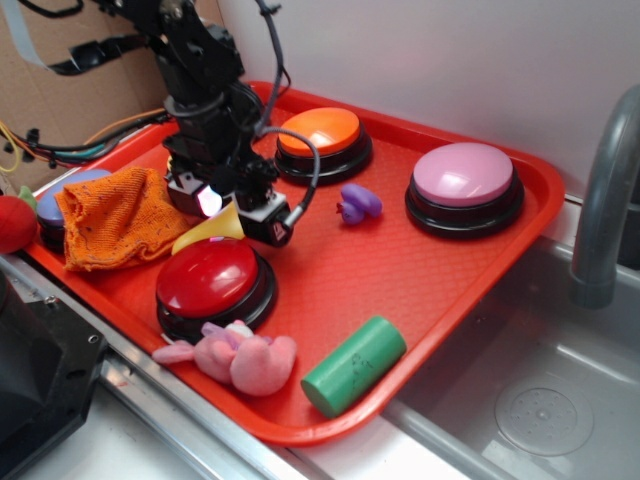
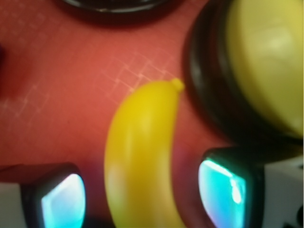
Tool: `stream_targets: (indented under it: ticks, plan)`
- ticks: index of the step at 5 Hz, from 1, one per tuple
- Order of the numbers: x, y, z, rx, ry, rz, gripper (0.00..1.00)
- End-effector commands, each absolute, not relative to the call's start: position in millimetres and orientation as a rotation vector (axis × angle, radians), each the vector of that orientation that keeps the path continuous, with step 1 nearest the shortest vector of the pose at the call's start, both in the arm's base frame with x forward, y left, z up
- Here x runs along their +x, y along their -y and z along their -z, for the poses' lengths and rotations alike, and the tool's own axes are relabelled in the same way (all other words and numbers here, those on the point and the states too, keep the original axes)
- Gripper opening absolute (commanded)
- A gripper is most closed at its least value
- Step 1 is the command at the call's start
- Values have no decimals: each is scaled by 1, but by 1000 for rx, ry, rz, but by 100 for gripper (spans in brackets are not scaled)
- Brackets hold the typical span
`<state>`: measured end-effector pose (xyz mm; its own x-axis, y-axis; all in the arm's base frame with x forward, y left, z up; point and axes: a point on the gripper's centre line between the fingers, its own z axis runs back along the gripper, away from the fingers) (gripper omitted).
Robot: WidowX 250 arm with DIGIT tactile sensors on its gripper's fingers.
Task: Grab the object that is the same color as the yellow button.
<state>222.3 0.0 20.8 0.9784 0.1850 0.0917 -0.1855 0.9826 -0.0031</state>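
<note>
The glossy yellow banana toy [image 2: 142,161] lies between the open end effector [image 2: 142,197] fingers, its lower end cut off.

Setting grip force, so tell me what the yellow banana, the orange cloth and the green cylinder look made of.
Yellow banana: likely hard plastic, glossy, with soft highlights on its smooth skin. Orange cloth: knitted fabric, matte, with an open weave and crumpled folds. Green cylinder: possibly painted wood or foam, matte with small dark scuffs; the pictures leave it open.
</note>
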Motion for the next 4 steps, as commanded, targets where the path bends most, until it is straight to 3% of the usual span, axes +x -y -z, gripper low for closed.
stream_targets:
  ticks: [1, 3, 4]
  plan:
    - [224, -5, -20, 9, 108, -239, 0]
    - [221, -6, -24, 19, 107, -321, 0]
    - [216, -8, -47, 40, 86, -426, 0]
